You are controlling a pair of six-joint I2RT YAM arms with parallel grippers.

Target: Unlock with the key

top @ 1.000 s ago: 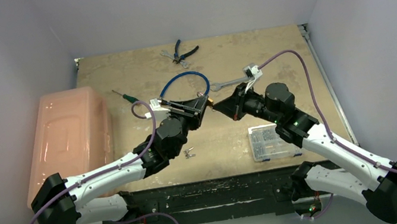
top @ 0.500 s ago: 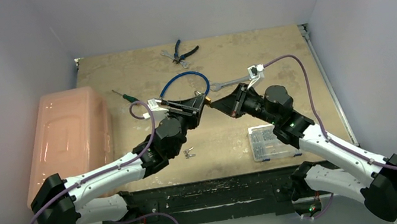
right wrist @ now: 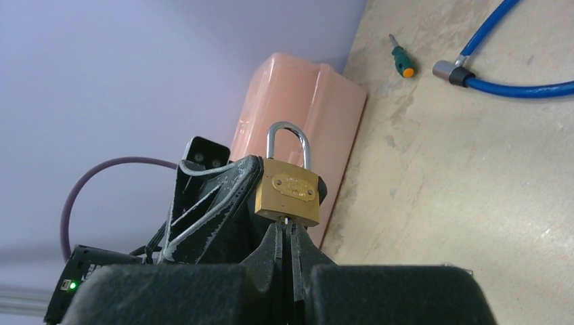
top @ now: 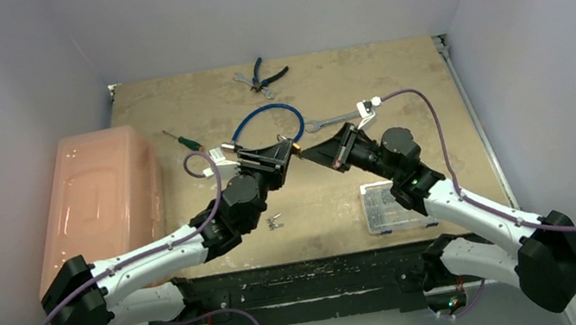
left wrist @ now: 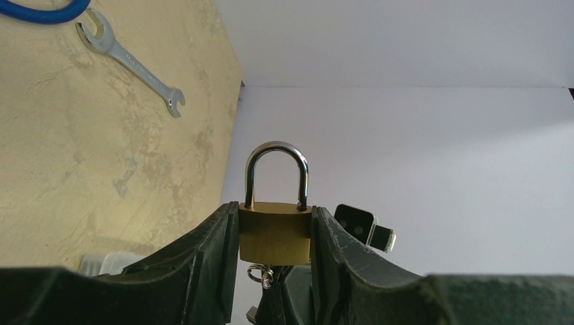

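My left gripper [left wrist: 274, 227] is shut on the sides of a small brass padlock [left wrist: 274, 233], held above the table with its silver shackle [left wrist: 276, 152] seated in the body. My right gripper [right wrist: 287, 229] is shut on the key [right wrist: 286, 219]. Only the key's tiny silver tip shows between the fingertips, right at the keyhole in the bottom of the padlock [right wrist: 288, 193]. A small key ring [left wrist: 260, 274] hangs under the lock. From above, the left gripper [top: 289, 152] and right gripper [top: 307, 152] meet tip to tip at the padlock [top: 298, 149].
A blue cable lock [top: 265, 121] and a silver wrench [top: 329, 121] lie just behind the grippers. Pliers [top: 264, 75] are at the back, a green-handled screwdriver [top: 181, 141] to the left. A pink box [top: 103, 200] fills the left side. A clear parts box [top: 392, 205] and loose keys [top: 275, 222] lie near the front.
The right arm has swung its wrist left and a little back, keeping its fingertips against the padlock's bottom. The left arm has shifted only slightly.
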